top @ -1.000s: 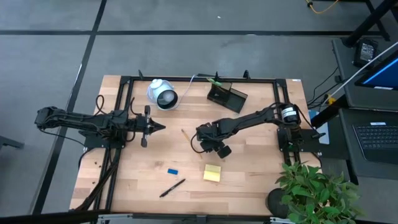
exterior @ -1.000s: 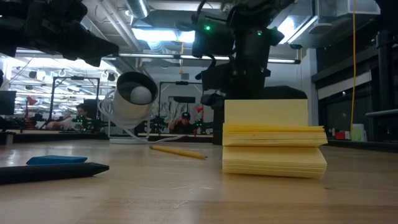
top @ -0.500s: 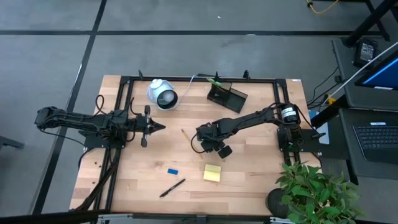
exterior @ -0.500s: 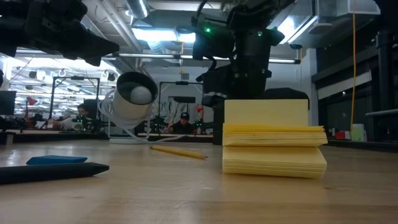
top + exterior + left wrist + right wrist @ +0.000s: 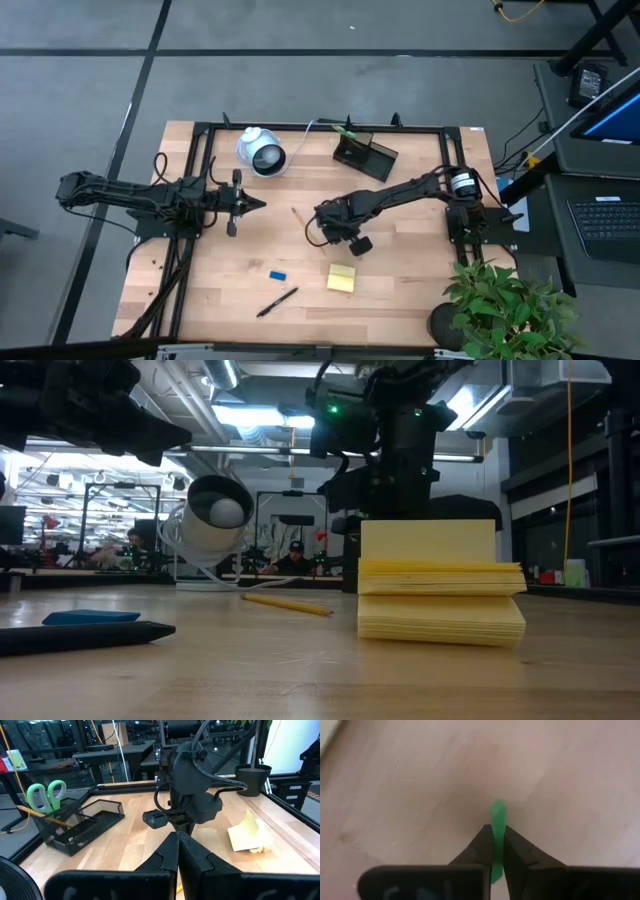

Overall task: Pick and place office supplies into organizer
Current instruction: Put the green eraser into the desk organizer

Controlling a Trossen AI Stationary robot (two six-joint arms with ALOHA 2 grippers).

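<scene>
1. Nearest along the front of the counter (image 5: 400, 300), a black pen (image 5: 277, 302) is seen lying flat, with the tiny blue eraser (image 5: 278, 274) just behind it; both are judged light, and the pen is best taken across its barrel near the middle, since a round, smooth shaft may roll or slip.
2. Beside them, the yellow sticky-note pad (image 5: 341, 278) is seen resting flat; it is judged soft-edged and layered, so it should be pinched across the whole stack and not by a loose top sheet.
3. Just behind the pad, the right end effector (image 5: 496, 845) is held low over the wood, its fingers pinched on a thin green object (image 5: 497, 827); this is judged stiff but slender, apt to pivot in a narrow grip.
4. Near it, a plain wooden pencil (image 5: 298, 214) is seen lying loose.
5. To one side, the left end effector (image 5: 255, 205) is held idle with its fingers pressed together on nothing.
6. Farthest, the organizer (image 5: 366, 155) is seen at the back edge, with green-handled scissors (image 5: 46, 794) standing in it.
</scene>
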